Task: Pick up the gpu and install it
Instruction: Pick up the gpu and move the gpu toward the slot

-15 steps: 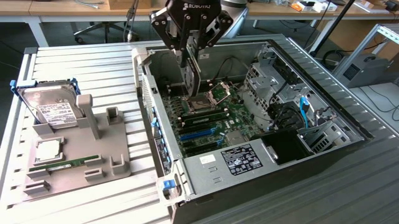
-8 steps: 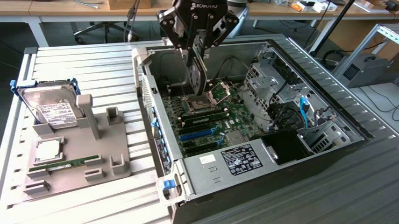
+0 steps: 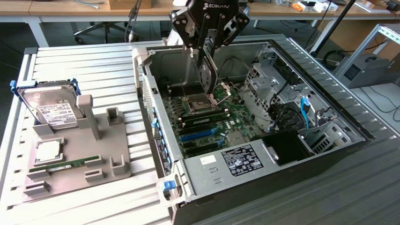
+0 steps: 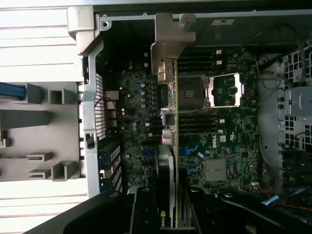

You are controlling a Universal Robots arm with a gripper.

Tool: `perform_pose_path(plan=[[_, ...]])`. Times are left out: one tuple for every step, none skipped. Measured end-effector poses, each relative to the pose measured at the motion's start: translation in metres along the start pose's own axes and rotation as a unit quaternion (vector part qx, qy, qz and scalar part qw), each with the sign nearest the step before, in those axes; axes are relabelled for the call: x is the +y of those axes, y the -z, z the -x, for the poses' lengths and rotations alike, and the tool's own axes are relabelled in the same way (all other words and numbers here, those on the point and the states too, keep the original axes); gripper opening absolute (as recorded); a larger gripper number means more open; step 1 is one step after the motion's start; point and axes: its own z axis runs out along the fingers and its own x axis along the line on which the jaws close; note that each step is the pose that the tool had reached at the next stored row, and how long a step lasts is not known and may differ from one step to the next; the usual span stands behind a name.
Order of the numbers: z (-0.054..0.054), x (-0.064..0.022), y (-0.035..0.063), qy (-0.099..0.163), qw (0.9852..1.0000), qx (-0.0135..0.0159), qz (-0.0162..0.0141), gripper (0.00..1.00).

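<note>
The gripper (image 3: pixel 205 52) is clamping the gpu (image 3: pixel 211 84) between its fingers and holding it on edge inside the open computer case (image 3: pixel 153 93). The card is hanging over the motherboard (image 3: pixel 216 124), beside the processor socket (image 4: pixel 195 92). Its silvery bracket (image 4: pixel 170 41) is at the end away from the fingers.

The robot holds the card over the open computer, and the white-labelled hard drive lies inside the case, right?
Not quite: the hard drive sits on the grey stand outside the case, as the exterior view shows. The jaws do hold the gpu over the open computer.
</note>
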Motion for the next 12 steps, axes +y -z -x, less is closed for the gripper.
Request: perform_pose_path(plan=[[0.003, 0.0001, -0.0001, 0.0, 1.0, 0.0, 0.0, 0.27], [0.005, 0.0002, -0.0001, 0.0, 1.0, 0.0, 0.0, 0.27], [0.008, 0.0004, -0.0002, 0.0, 1.0, 0.0, 0.0, 0.27], [0.012, 0.0006, -0.0003, 0.0, 1.0, 0.0, 0.0, 0.27], [0.014, 0.0007, -0.0004, 0.0, 1.0, 0.0, 0.0, 0.27], [0.017, 0.0009, -0.0004, 0.0, 1.0, 0.0, 0.0, 0.27], [0.019, 0.001, -0.0005, 0.0, 1.0, 0.0, 0.0, 0.27], [0.021, 0.0011, -0.0006, 0.0, 1.0, 0.0, 0.0, 0.27], [0.024, 0.0012, -0.0006, 0.0, 1.0, 0.0, 0.0, 0.27], [0.026, 0.0013, -0.0007, 0.0, 1.0, 0.0, 0.0, 0.27], [0.03, 0.0015, -0.0008, 0.0, 1.0, 0.0, 0.0, 0.27], [0.032, 0.0016, -0.0008, 0.0, 1.0, 0.0, 0.0, 0.27]])
